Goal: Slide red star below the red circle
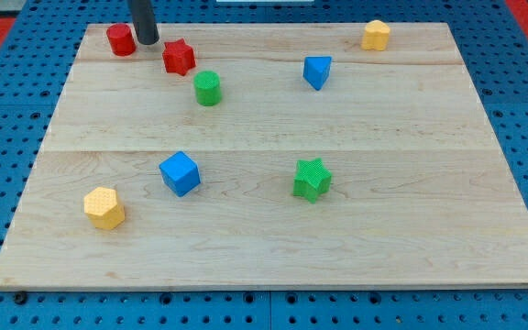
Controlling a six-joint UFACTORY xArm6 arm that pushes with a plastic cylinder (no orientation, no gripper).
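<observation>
The red star (179,57) lies near the view's top left of the wooden board (273,238). The red circle (121,39) stands to its upper left, close to the board's top edge. My tip (146,42) is between them, just right of the red circle and just upper left of the red star. It looks very close to both blocks; I cannot tell if it touches either.
A green circle (208,88) sits just lower right of the red star. A blue triangle (317,71) and a yellow heart (376,35) lie toward the top right. A blue cube (180,172), a green star (312,179) and a yellow hexagon (104,207) lie lower down.
</observation>
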